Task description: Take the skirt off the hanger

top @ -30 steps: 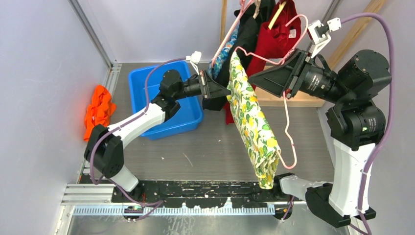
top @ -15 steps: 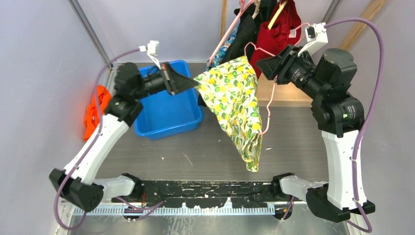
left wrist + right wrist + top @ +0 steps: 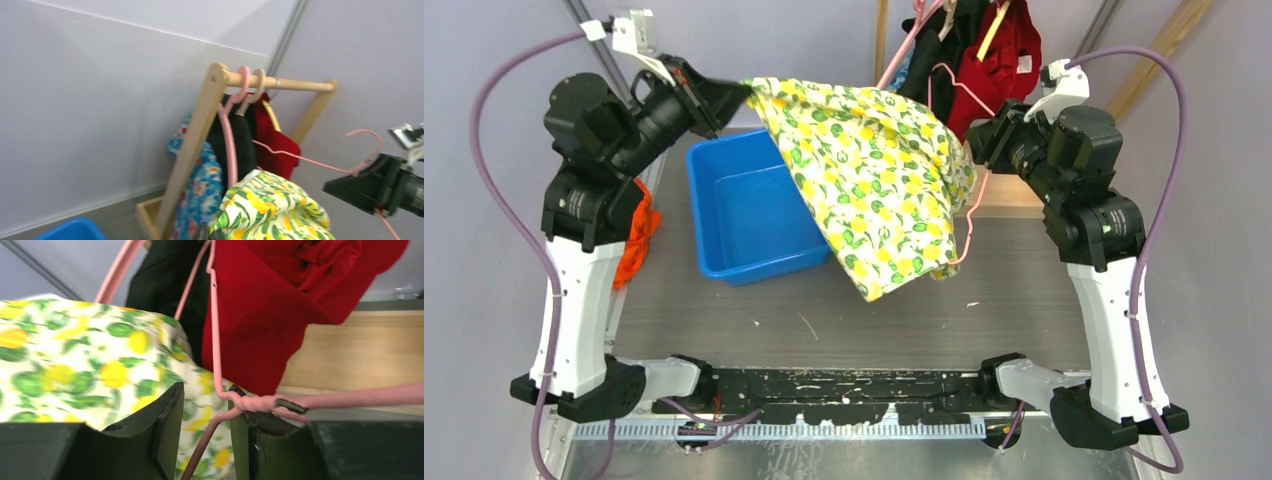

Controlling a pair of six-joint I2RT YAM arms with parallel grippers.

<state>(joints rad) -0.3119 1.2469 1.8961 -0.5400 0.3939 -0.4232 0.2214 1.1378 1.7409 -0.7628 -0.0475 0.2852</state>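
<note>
Top external view has the skirt point(image 3: 874, 170), white with yellow lemons and green leaves, spread wide in the air above the desk point(image 3: 1024, 300). The left fingers point(image 3: 727, 95) are clenched on its upper left corner, raised high at the left of the scene, over the far end of the blue bin point(image 3: 724, 215). From there the cloth slopes down and to the right, covering the bin's right rim, and its lowest corner is over the middle of the desk.

Right wrist view shows the pink hanger point(image 3: 260, 402) between the right fingers point(image 3: 167, 425), which grasp it at its twisted neck. The neck sits against one finger, with some gap beside the other. The skirt's cloth lies just behind that wire, and I cannot tell whether it is clipped to it.

Left wrist view shows a fold of the skirt at the bottom edge. Beyond it is the wooden rail point(image 3: 280, 82), carrying a red garment point(image 3: 277, 150), a black garment point(image 3: 242, 145) and a blue flowered garment point(image 3: 200, 185). An orange cloth point(image 3: 629, 235) lies on the desk left of the bin, beside the left arm.
</note>
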